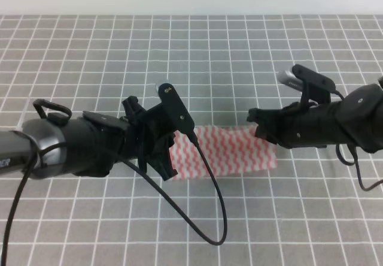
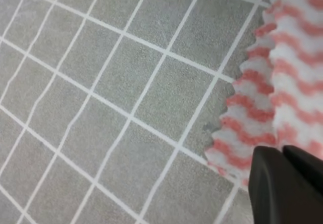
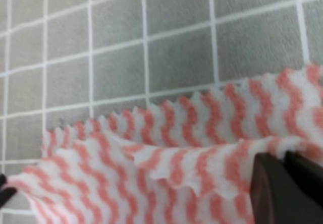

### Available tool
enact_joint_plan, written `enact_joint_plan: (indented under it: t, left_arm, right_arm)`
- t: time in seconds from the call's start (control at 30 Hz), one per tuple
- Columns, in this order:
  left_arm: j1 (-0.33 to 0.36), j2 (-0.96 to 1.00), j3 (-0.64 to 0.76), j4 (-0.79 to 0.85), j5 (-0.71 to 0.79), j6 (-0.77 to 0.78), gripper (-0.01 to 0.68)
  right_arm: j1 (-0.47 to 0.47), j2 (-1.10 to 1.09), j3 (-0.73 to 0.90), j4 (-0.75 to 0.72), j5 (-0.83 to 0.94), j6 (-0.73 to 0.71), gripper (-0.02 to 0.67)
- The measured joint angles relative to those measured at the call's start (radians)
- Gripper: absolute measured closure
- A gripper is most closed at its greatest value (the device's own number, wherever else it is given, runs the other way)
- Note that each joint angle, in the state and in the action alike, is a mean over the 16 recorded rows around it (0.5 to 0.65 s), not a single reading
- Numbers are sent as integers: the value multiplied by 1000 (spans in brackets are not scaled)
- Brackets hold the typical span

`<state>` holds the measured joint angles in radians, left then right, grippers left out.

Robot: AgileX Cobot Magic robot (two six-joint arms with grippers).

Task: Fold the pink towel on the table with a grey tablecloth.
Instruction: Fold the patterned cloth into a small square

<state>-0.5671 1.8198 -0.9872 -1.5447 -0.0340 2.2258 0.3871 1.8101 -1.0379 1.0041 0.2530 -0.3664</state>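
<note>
Softly, zigzag-edged pink towel point(image 1: 224, 151) drapes gridded grey tablecloth point(image 1: 239, 56).

You can't fully see the pink towel's point(image 1: 224, 151) ends; both arms partly cover them. Each wrist view crops its end effector, so neither grip fully shows.

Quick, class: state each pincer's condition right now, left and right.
Left pincer: shut on the pink towel, at its left edge.
Right pincer: shut on the pink towel, at its right edge.
</note>
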Motion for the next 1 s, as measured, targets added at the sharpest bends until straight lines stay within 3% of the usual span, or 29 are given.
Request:
enact_joint_plan:
  t: [0.67, 0.83, 1.0]
  left_arm:
    - [0, 30, -15, -41, -13, 2, 670]
    - [0, 31, -15, -57, -15, 2, 631]
    - [0, 28, -15, -84, -18, 1, 548]
  right_arm:
    - [0, 37, -29, 0, 18, -2, 664]
    - [0, 38, -29, 0, 19, -2, 664]
    - [0, 37, -29, 0, 21, -2, 664]
